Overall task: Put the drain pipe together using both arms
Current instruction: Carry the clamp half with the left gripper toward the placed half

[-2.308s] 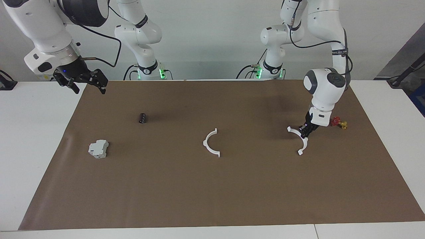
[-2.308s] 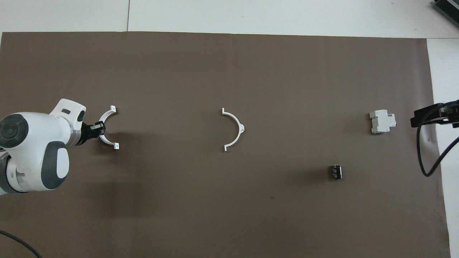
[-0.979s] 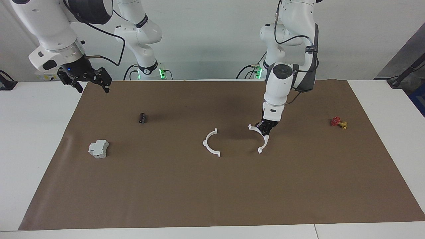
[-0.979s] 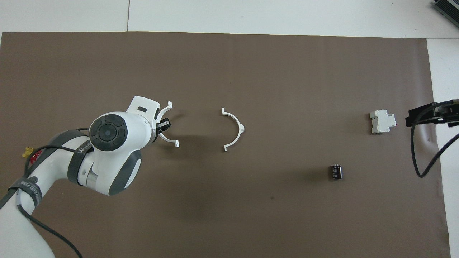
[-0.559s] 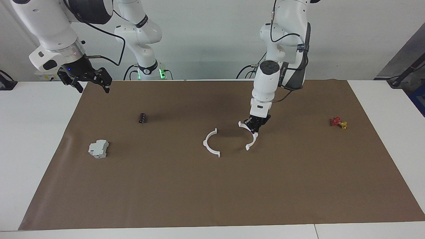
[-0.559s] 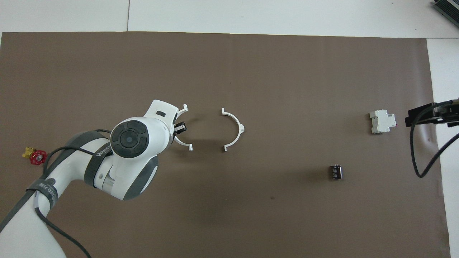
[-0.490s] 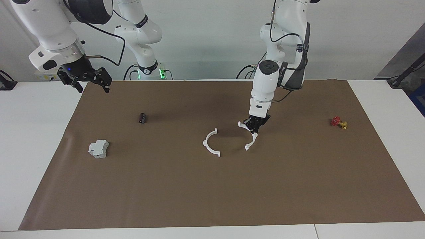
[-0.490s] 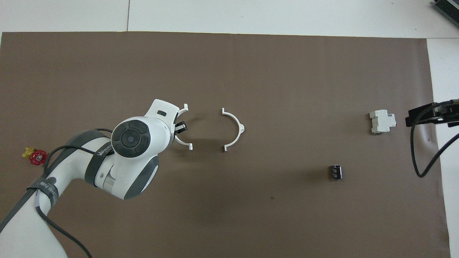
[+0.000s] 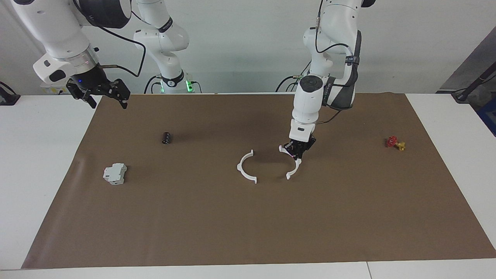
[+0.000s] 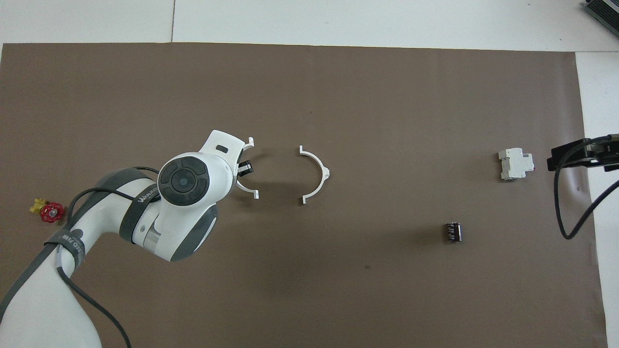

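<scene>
The drain pipe is in two white half-ring arcs. One arc (image 9: 242, 170) (image 10: 319, 175) lies on the brown mat near the table's middle. My left gripper (image 9: 297, 152) (image 10: 244, 167) is shut on the middle of the other arc (image 9: 295, 168) (image 10: 246, 191), held low over the mat beside the lying one. Their open sides face each other with a gap between. My right gripper (image 9: 102, 95) (image 10: 575, 155) hangs open and holds nothing, over the mat's edge at the right arm's end, where that arm waits.
A grey-white boxy block (image 9: 115, 173) (image 10: 516, 164) and a small black cylinder (image 9: 166, 137) (image 10: 453, 231) sit toward the right arm's end. A red and yellow valve (image 9: 395, 143) (image 10: 47, 210) lies toward the left arm's end. The brown mat (image 9: 248, 224) covers most of the table.
My left gripper has carried its arc from the left arm's end of the mat to beside the lying arc, slowing and sinking slightly in the last half second. The right arm has stayed still.
</scene>
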